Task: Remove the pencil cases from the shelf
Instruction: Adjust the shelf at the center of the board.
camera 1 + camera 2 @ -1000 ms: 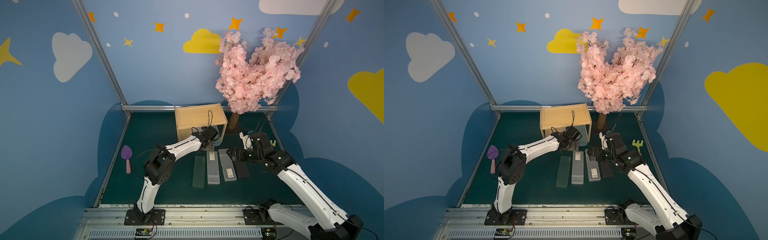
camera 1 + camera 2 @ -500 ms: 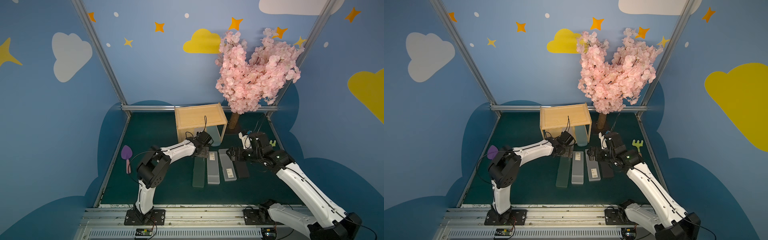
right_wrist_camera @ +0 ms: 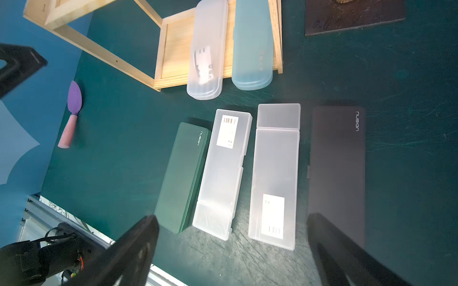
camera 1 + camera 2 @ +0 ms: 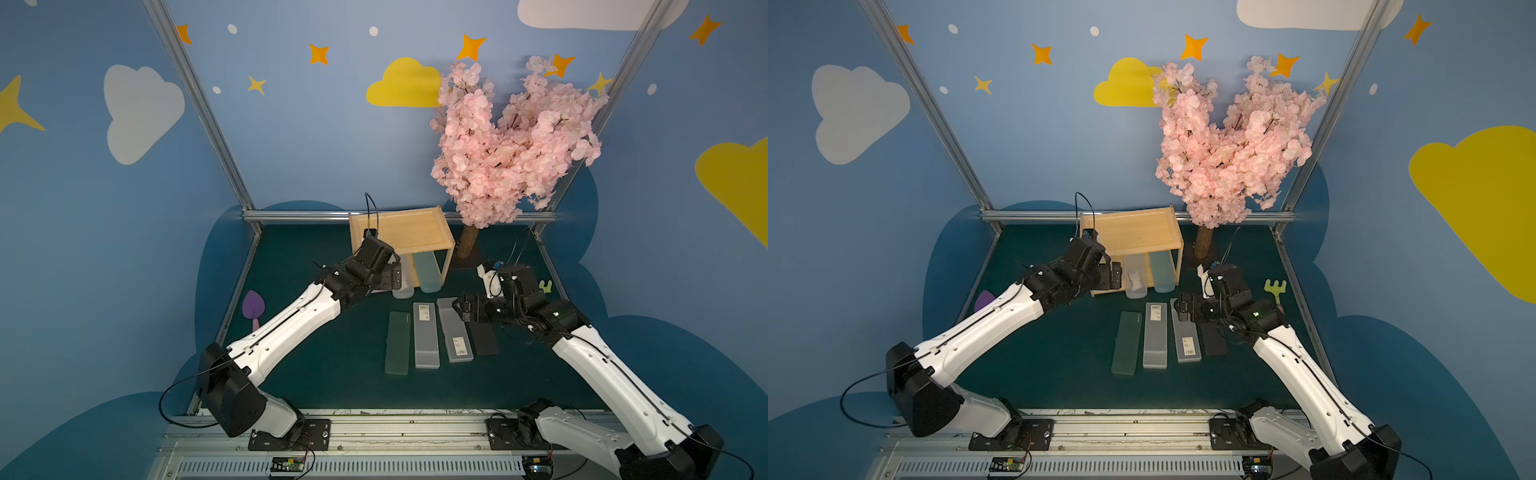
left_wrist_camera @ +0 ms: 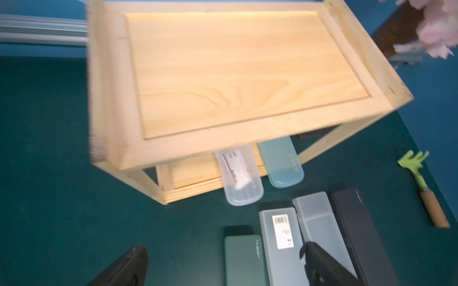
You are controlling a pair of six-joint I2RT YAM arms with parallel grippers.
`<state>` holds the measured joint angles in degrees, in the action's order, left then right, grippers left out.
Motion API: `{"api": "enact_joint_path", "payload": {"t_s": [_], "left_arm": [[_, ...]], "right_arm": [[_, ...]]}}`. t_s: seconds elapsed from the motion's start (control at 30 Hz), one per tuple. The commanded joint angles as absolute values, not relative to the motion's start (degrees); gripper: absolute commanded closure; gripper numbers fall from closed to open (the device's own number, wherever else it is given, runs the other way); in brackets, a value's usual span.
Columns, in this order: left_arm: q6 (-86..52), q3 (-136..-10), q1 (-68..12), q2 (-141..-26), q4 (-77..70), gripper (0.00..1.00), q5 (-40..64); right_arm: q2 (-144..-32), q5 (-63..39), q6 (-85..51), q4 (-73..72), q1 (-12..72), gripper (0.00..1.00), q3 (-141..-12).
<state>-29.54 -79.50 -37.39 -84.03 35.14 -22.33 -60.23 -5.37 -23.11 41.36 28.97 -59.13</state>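
The light wood shelf (image 4: pixel 401 232) stands at the back of the table. A clear pencil case (image 4: pixel 403 282) and a light blue one (image 4: pixel 428 272) lie side by side on its lower tier, their front ends sticking out. On the table in front lie a dark green case (image 4: pixel 397 343), two frosted white ones (image 4: pixel 426 336) (image 4: pixel 455 332) and a black one (image 4: pixel 484 340). My left gripper (image 4: pixel 395 276) is open and empty, just left of the clear case (image 5: pixel 238 178). My right gripper (image 4: pixel 461 309) is open and empty above the far ends of the right frosted case (image 3: pixel 272 173) and the black case (image 3: pixel 337 161).
A purple trowel (image 4: pixel 253 307) lies at the table's left edge and a green toy rake (image 4: pixel 1275 289) at its right edge. A pink blossom tree (image 4: pixel 511 145) stands right of the shelf on a dark base (image 3: pixel 354 17). A metal rail (image 4: pixel 374 432) runs along the front.
My left gripper has moved left along the shelf's front, and that arm's elbow has swung down and to the left. The right arm has hardly moved. No case has shifted.
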Motion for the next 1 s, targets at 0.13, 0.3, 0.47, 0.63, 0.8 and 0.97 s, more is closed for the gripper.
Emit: {"api": "enact_joint_path", "payload": {"t_s": [0.13, 0.3, 0.47, 0.63, 0.8, 0.97], "left_arm": [[-28.7, -76.3, -31.4, -82.1, 35.2, 0.00, -23.9], [-28.4, -77.2, -29.4, -82.9, 35.8, 0.00, -25.5], [-28.1, -76.4, -27.2, -82.6, 34.4, 0.00, -25.2], [-27.4, -76.9, -25.0, -83.5, 35.2, 0.00, -25.0], [-26.8, -76.7, -23.3, -83.4, 34.9, 0.00, -24.3], [-26.4, -76.0, -22.1, -83.3, 34.4, 0.00, -23.8]], "right_arm": [[-59.2, -5.6, -23.1, 42.3, 29.0, 0.02, -60.1], [-59.2, -5.4, -23.1, 42.4, 29.0, 0.02, -60.4], [-59.7, -5.4, -23.1, 42.4, 29.0, 0.02, -60.3], [-60.1, -5.4, -23.0, 42.4, 28.9, 0.02, -60.5], [-60.5, -5.4, -23.0, 42.2, 28.9, 0.02, -60.6], [-61.0, -5.6, -23.2, 41.9, 29.0, 0.02, -60.6]]}}
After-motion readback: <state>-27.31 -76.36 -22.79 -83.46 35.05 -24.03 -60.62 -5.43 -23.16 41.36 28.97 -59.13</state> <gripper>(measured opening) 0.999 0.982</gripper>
